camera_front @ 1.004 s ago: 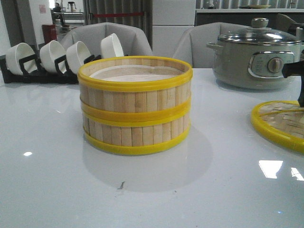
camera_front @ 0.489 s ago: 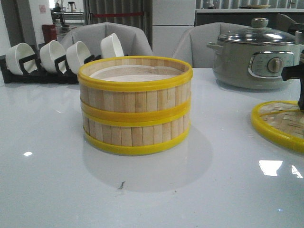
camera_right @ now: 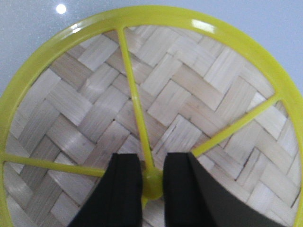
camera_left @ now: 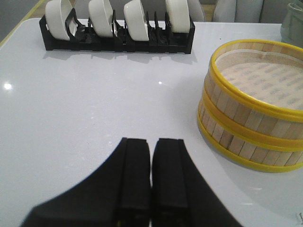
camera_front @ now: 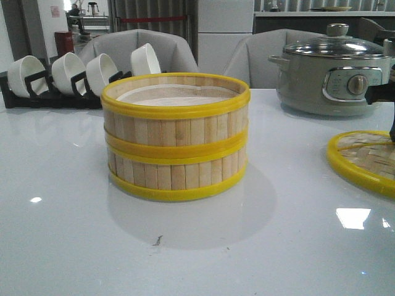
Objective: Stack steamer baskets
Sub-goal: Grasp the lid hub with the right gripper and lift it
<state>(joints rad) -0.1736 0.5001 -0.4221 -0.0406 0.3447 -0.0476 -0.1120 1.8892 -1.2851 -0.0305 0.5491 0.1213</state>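
1. Two steamer baskets (camera_front: 176, 135) sit stacked one on the other near the middle of the white table (camera_front: 74, 234), rims aligned, upright.
2. White liner (camera_left: 262, 82) shows inside the top basket.
3. Left gripper (camera_left: 151, 156) hangs over bare table, well apart from the stack. Its fingers (camera_left: 135, 175) are pressed together with nothing between them.
4. In the left wrist view the stack is on the side of the gripper nearer the pot.
5. Right gripper (camera_right: 152, 177) is right above the woven lid (camera_right: 142, 109), which lies flat on the table to the right of the stack.
6. Right fingers (camera_right: 124, 189) straddle the lid's yellow centre hub (camera_right: 152, 183) where the ribs meet. The gap is narrow, hub between the fingertips; cannot tell if they actually pinch it.
7. The front view shows only the lid's edge (camera_front: 364, 160) at the right border, with a dark bit of the right arm (camera_front: 384, 92) above it.
8. Grey-green pot (camera_front: 333, 74) with glass lid stands behind the woven lid, far right.
9. Black rack (camera_front: 55, 92) with four white bowls (camera_front: 68, 71) stands at the far left, behind the stack.
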